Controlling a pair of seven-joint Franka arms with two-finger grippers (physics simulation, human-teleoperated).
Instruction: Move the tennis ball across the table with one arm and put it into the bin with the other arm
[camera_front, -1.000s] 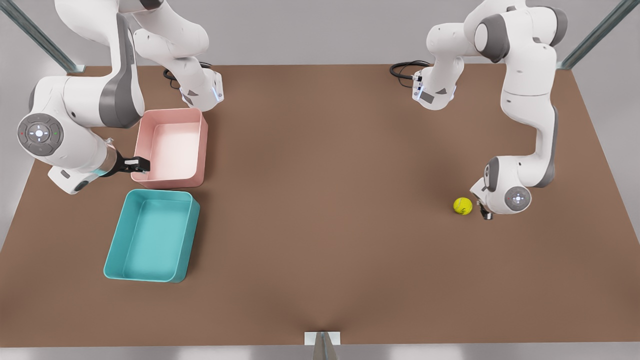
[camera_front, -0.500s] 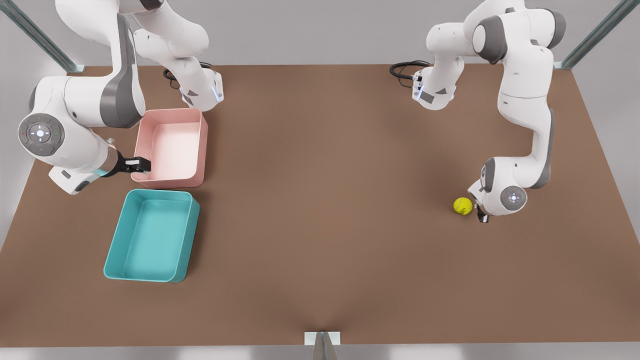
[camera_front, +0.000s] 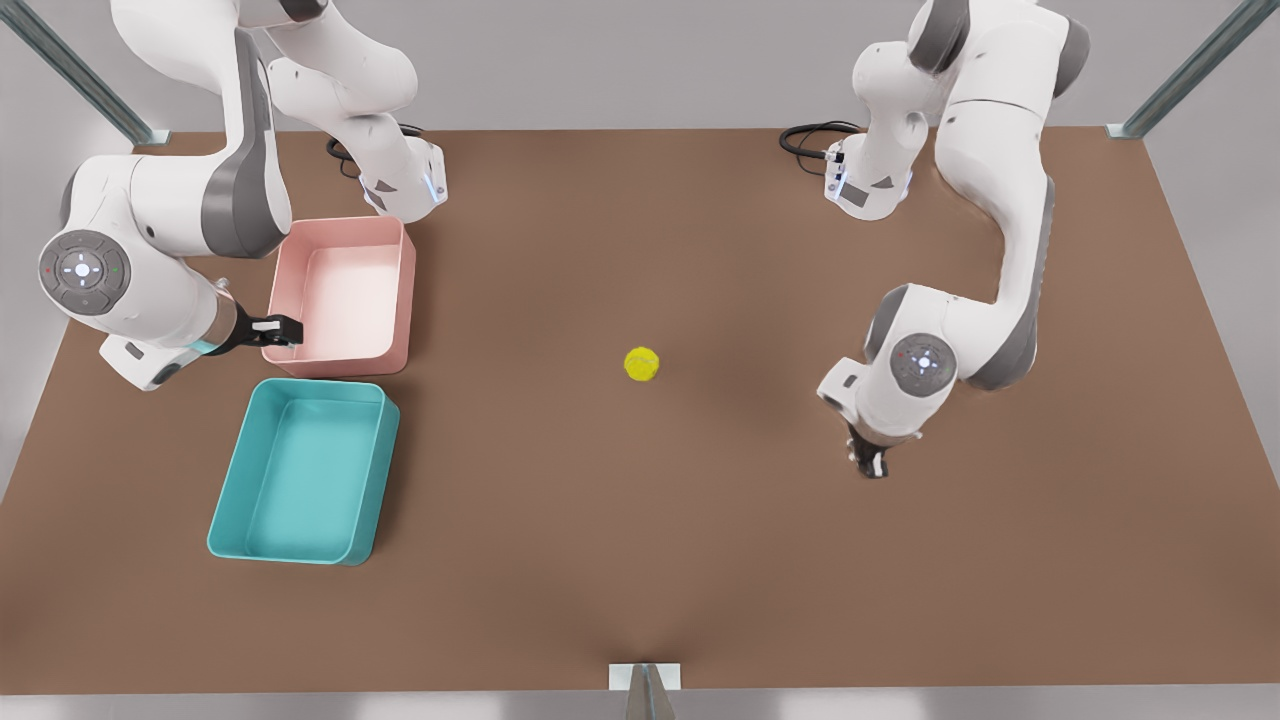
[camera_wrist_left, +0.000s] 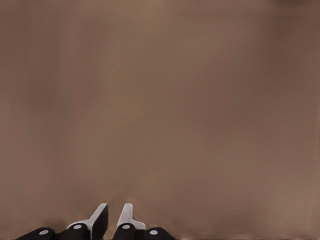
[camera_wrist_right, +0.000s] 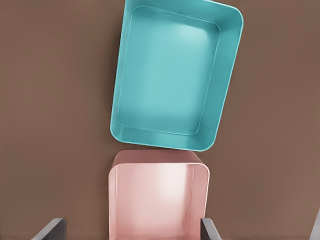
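Observation:
The tennis ball (camera_front: 641, 363), small and yellow-green, lies free on the brown table (camera_front: 640, 560) near its middle, touched by nothing. My left gripper (camera_front: 868, 462) hangs low over the table on the front view's right, well apart from the ball. Its fingers (camera_wrist_left: 95, 222) are shut, with bare tabletop ahead of them. My right gripper (camera_front: 280, 328) waits on the front view's left at the near rim of the pink bin (camera_front: 345, 295). It is open, and its wrist view looks across the pink bin (camera_wrist_right: 157, 200) to the teal bin (camera_wrist_right: 172, 75).
The teal bin (camera_front: 305, 470) lies just in front of the pink one, both empty. A black cable (camera_front: 810, 135) coils at the back by the arm's base. A small bracket (camera_front: 645, 678) sits at the table's front edge.
The ball has rolled from beside the left gripper on the front view's right to the table's middle. The left arm swept toward the centre after it. The right arm stayed put.

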